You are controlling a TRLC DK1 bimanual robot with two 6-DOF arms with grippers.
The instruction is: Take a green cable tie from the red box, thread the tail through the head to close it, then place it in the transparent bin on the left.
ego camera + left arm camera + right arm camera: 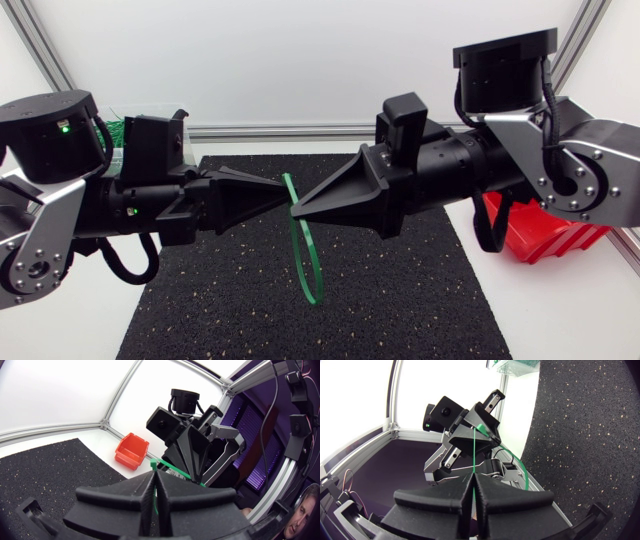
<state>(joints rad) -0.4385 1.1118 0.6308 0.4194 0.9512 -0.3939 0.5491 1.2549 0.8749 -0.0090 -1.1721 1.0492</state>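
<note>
Head view: tie (306, 250) is pinched by left gripper (281, 192) and right gripper (296, 211), both closed on it; threading should be done slowly, ends kept aligned.

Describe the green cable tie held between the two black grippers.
The thin green plastic cable tie is bent into a narrow loop hanging over the black speckled mat. Both the left gripper and the right gripper pinch its upper part, tips nearly meeting. Its small square head sticks out ahead of the left gripper. Whether the tail is threaded cannot be told.
</note>
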